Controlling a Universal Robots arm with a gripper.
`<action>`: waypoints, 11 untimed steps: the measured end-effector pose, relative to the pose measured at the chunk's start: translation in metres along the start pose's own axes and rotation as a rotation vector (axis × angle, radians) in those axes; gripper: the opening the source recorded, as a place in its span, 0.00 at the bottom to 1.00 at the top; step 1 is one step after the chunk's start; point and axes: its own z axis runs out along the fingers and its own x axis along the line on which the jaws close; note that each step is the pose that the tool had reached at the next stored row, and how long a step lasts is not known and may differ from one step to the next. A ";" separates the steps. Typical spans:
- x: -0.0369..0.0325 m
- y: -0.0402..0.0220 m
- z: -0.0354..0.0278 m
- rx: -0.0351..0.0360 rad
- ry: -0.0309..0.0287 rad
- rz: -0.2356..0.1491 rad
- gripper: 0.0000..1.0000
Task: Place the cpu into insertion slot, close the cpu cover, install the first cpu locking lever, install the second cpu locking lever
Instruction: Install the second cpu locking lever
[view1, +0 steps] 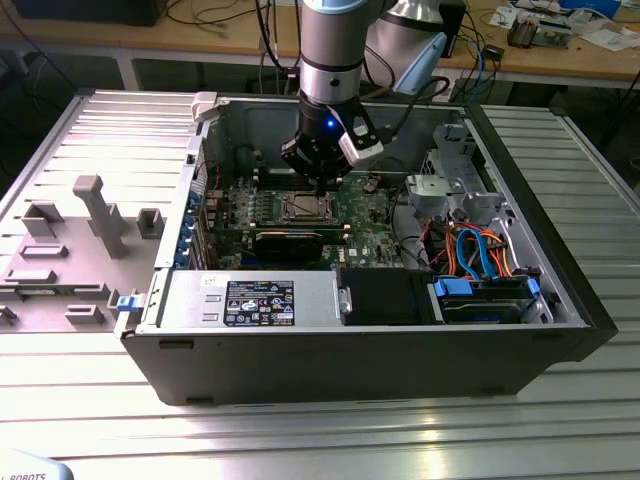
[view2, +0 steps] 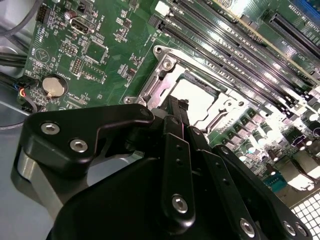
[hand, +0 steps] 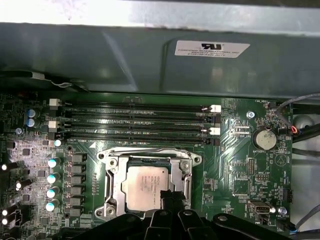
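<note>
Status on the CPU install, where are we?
Done: the cpu sits in the insertion slot, and the cpu cover lies flat around it. In hand: the gripper is at the socket's edge, carrying nothing. Left: lever latching can't be confirmed.

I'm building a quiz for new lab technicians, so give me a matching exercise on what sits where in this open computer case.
Things:
1. cpu
2. cpu cover
3. gripper
4. coin battery

Descriptions:
A. black, at the socket's edge
B. round, silver, on the green board
C. silver frame lying around the chip
D. pale square lying in the insertion slot

Pairs: 1-D, 2-C, 3-A, 4-B
</note>
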 end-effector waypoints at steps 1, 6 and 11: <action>0.0000 0.0000 0.0000 0.0000 0.0000 0.000 0.11; 0.0000 -0.0001 0.0000 0.0000 0.0000 0.000 0.11; 0.0000 -0.0002 0.0000 0.0000 0.0000 0.000 0.11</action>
